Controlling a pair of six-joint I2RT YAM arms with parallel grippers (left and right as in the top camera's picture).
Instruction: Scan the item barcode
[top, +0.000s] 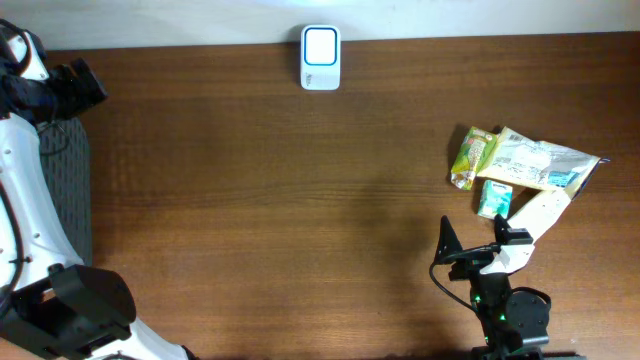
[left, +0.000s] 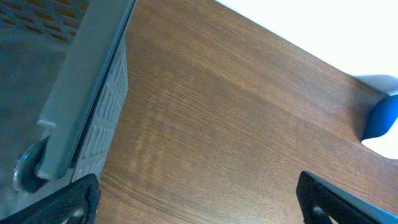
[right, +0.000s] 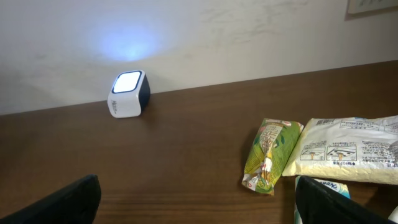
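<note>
The scanner (top: 320, 57), a small white box with a lit blue-white face, stands at the table's far edge in the middle; the right wrist view also shows the scanner (right: 129, 93). Four items lie together at the right: a green snack packet (top: 473, 157), a white and yellow bag (top: 540, 160), a teal tissue pack (top: 494, 199) and a white item. My right gripper (top: 478, 238) is open just in front of the tissue pack, holding nothing. In its wrist view the green packet (right: 270, 155) lies ahead of the right finger (right: 348, 202). My left gripper (top: 88, 85) is open and empty at the far left.
A grey perforated basket (left: 81, 93) stands at the table's left edge, close to the left gripper (left: 199, 208). A blue and white shape (left: 380, 118) shows at the right edge of the left wrist view. A pale wall (right: 249, 37) runs behind the table.
</note>
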